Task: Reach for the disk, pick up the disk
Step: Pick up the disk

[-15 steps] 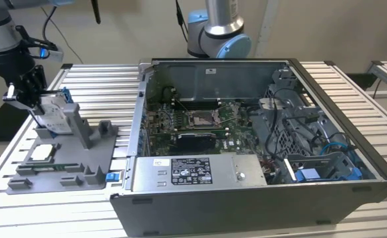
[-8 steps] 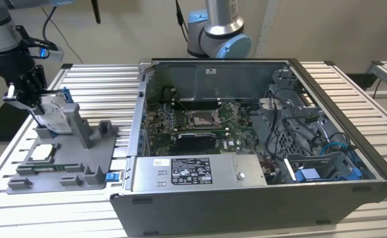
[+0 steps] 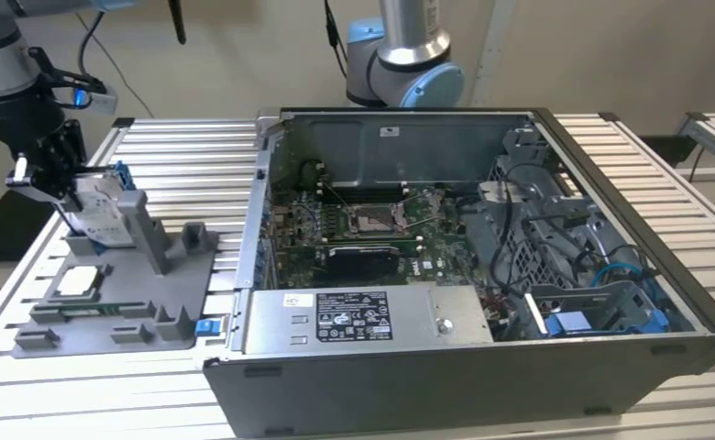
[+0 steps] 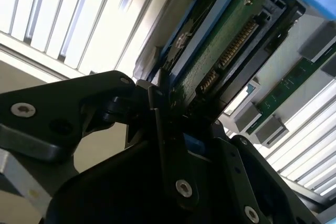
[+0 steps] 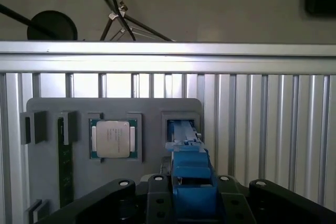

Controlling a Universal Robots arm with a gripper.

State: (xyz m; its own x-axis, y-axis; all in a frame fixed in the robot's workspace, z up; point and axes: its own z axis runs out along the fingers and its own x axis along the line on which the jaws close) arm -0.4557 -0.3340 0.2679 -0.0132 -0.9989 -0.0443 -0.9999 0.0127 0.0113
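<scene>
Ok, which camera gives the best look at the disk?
The exterior view: the disk stands upright at the grey holder, label face visible, held by the gripper. The second wrist view shows its green circuit-board side close up; the first wrist view, its blue bracket edge-on.

disk [image 5: 191, 182]: blue plastic bracket | table [image 3: 664, 156]: ribbed metal | fixture [image 5: 152, 109]: matt grey

Arm [image 3: 3, 64] reaches down at the exterior view's left, wrist vertical, gripper [image 3: 64, 183] pointing straight down, black fingers [image 5: 157, 184] clamped either side of the disk [image 3: 104, 220], gripping it on edge, upright
</scene>
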